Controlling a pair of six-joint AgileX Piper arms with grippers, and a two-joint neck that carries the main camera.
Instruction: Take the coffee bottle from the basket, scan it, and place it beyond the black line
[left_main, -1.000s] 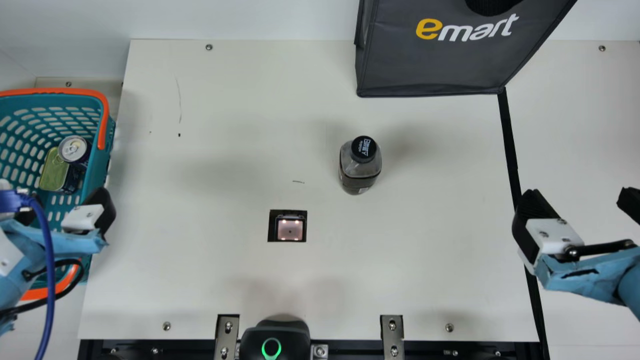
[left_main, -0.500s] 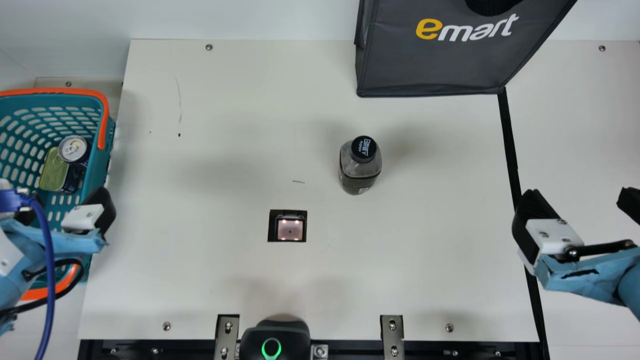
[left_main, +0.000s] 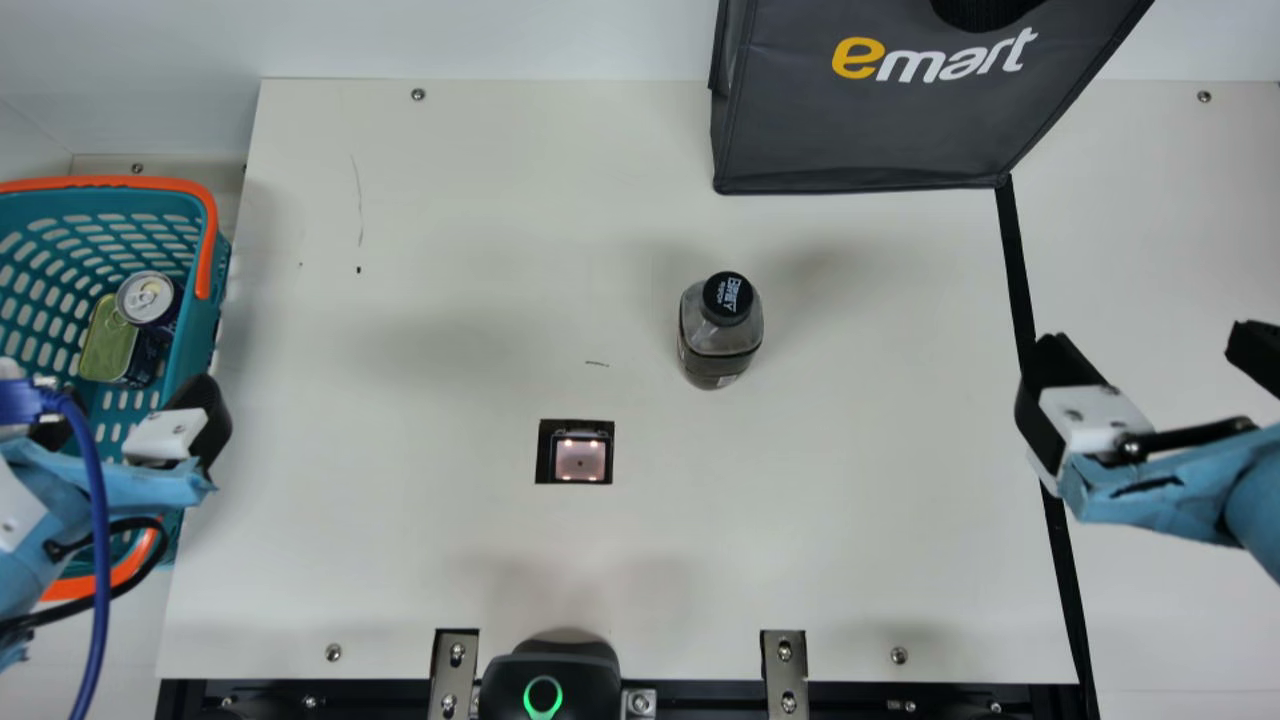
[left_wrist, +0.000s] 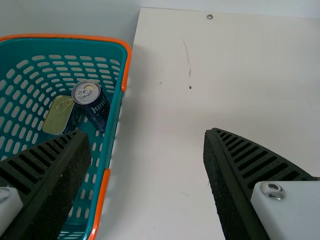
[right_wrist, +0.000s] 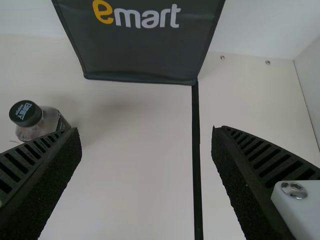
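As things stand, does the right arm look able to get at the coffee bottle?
Probably yes: the right tool is open and holds nothing, the coffee bottle stands upright on the table, and I see nothing standing between them.

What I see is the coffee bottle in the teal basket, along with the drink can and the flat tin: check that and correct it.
The coffee bottle is not in the teal basket; the main view shows it upright on the table, on the scanner window side of the black line. The drink can and flat tin are in the basket.
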